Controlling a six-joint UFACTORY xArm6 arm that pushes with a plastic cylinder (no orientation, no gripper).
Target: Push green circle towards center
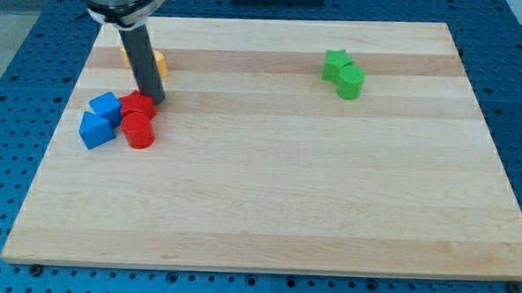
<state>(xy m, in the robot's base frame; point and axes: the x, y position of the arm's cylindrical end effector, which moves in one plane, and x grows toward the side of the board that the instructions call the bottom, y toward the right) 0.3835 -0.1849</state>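
Note:
The green circle (351, 82) lies on the wooden board (277, 191) at the view's upper right, touching a green star-shaped block (336, 64) just above and to its left. My tip (154, 100) is far to the left, at the upper edge of a red block (138, 107). It is well apart from the green circle.
At the view's left, two blue blocks (106, 106) (95, 129) touch the red block and a red cylinder (140, 133). An orange block (159, 64) sits behind the rod. The board rests on a blue perforated table (17, 83).

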